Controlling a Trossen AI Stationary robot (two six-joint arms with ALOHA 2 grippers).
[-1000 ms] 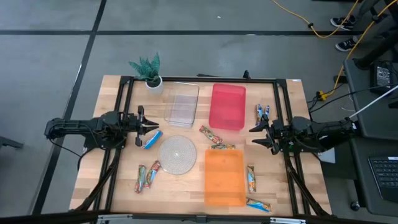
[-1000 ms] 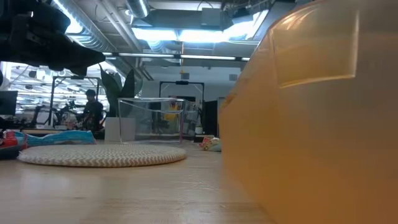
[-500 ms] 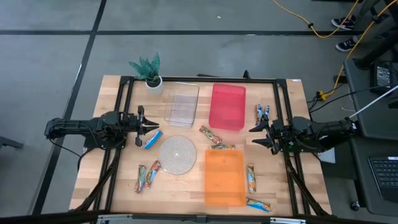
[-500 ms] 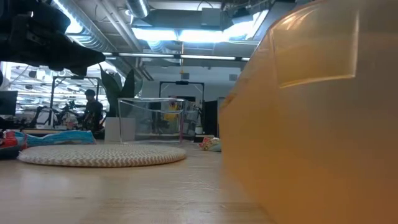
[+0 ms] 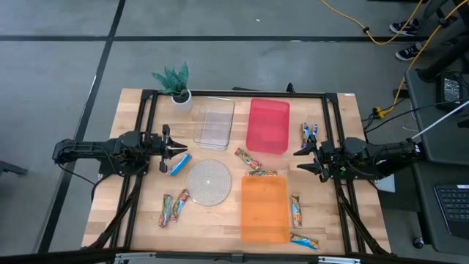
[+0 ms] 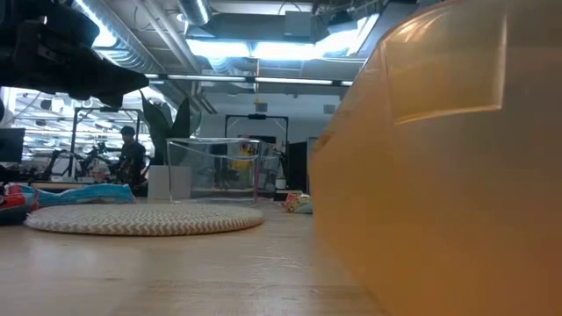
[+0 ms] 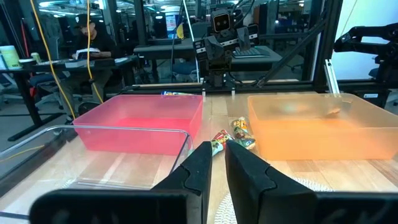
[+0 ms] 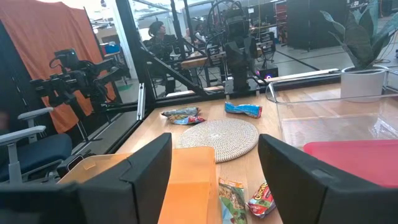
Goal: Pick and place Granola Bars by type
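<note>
Nine bars (image 5: pixel 179 164) lie scattered on the worktop (image 5: pixel 220 220) around the orange bin (image 5: pixel 264 210). Left tool (image 5: pixel 180 149), left of it, nearly closed, empty; right tool (image 5: pixel 299 160), right, open, empty.

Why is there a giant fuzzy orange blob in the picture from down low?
In the low view, the orange bin sits so close to the camera that it blurs and fills the right side; ceiling lights glare behind it. In the high view, the same bin looks sharp.

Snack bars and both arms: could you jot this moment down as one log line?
left gripper: shut, empty, beside blue bar | right gripper: open, empty | orange bin, red bin: no bars visible inside
</note>
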